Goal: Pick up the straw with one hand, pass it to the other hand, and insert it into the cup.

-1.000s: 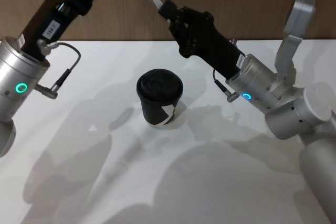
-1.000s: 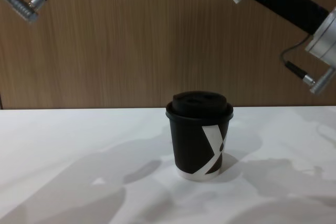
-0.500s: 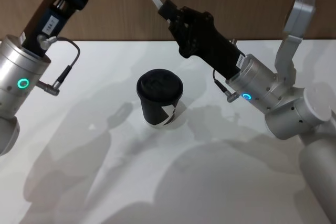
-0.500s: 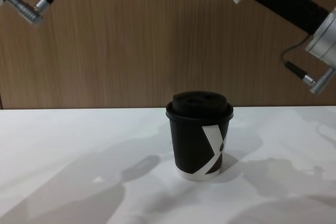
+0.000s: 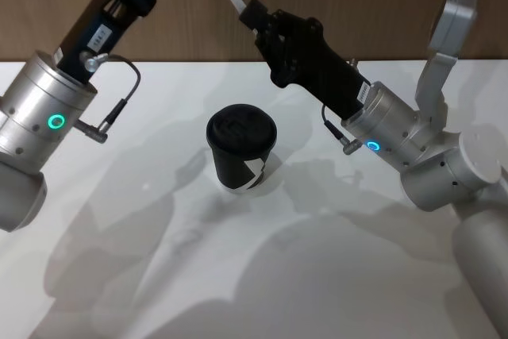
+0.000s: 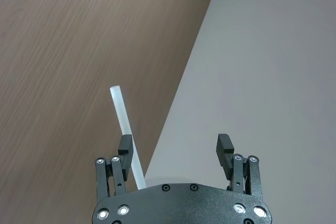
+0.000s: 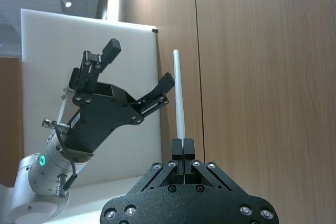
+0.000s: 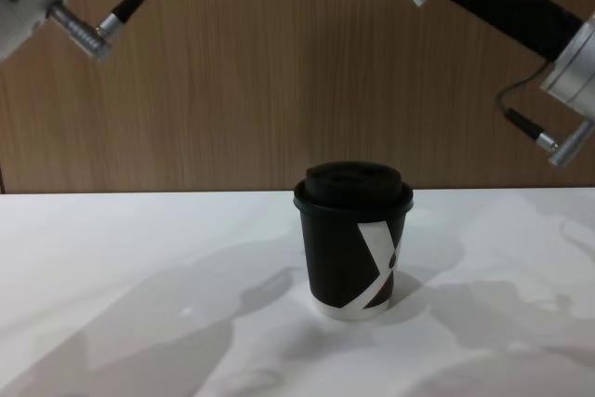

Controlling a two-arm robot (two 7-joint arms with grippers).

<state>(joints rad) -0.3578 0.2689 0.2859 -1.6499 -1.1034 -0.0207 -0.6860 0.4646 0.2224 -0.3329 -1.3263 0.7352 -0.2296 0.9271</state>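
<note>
The straw (image 7: 179, 93), a thin, smooth white tube, stands straight out of the right gripper (image 7: 184, 142), whose black jointed fingers are pinched tight on its lower part. That arm slants up from a silver cylindrical wrist. Well below the gripper stands the cup (image 8: 353, 239), black paper with a domed plastic lid, on the matte white table (image 5: 159, 275). The left gripper (image 6: 176, 148) is raised high with its fingers spread wide, one fingertip (image 6: 126, 142) just beside the straw; whether it touches cannot be told. In the head view the straw's top and the left gripper's tips are cut off at the edge.
</note>
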